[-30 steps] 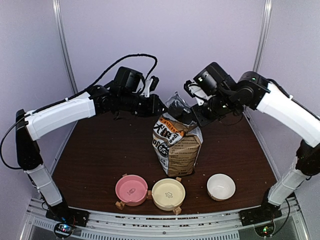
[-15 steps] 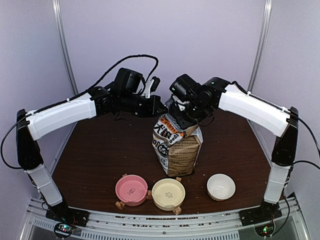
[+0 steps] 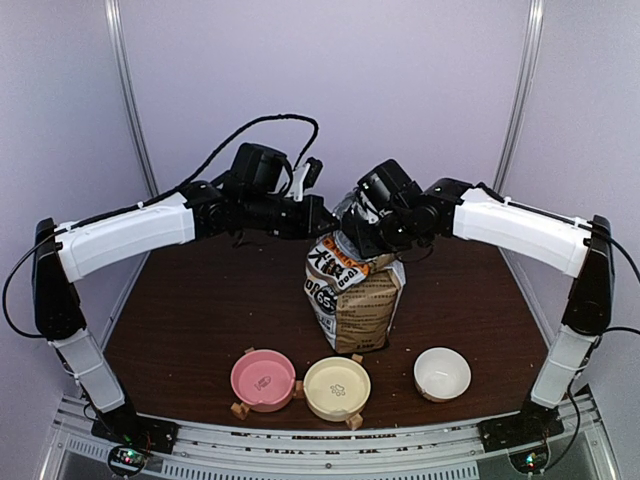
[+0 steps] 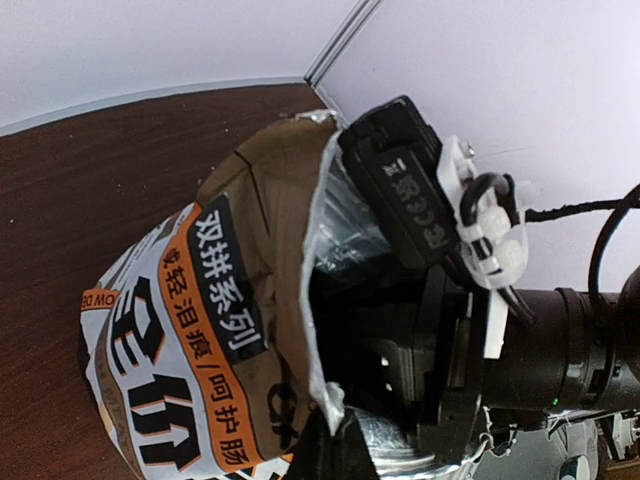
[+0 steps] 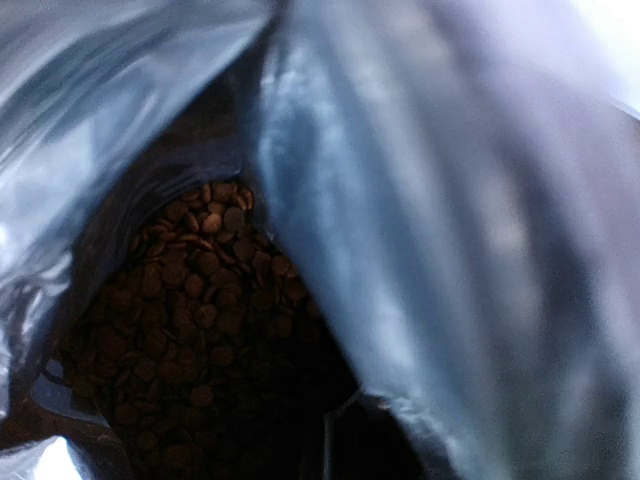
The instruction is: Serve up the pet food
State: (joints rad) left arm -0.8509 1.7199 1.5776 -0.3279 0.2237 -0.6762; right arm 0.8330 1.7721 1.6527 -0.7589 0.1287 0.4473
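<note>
Pet food (image 5: 200,330) inside bag (image 3: 355,295), left hand (image 4: 322,452) pinching it

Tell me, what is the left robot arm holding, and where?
The left gripper pinches the kraft-brown printed pet-food bag by the rim of its open top, jaws shut.

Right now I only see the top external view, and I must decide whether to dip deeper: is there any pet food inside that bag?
Observer: Yes. The right wrist view shows a heap of pet food low in the bag, between silver lining walls.
Operator: Is the right arm inside the mouth?
Observer: Left wrist view: its black wrist sits in the open mouth; its fingers are hidden.
Operator: And the left fingers?
Observer: One presses the bag's torn rim at that view's bottom edge.
</note>
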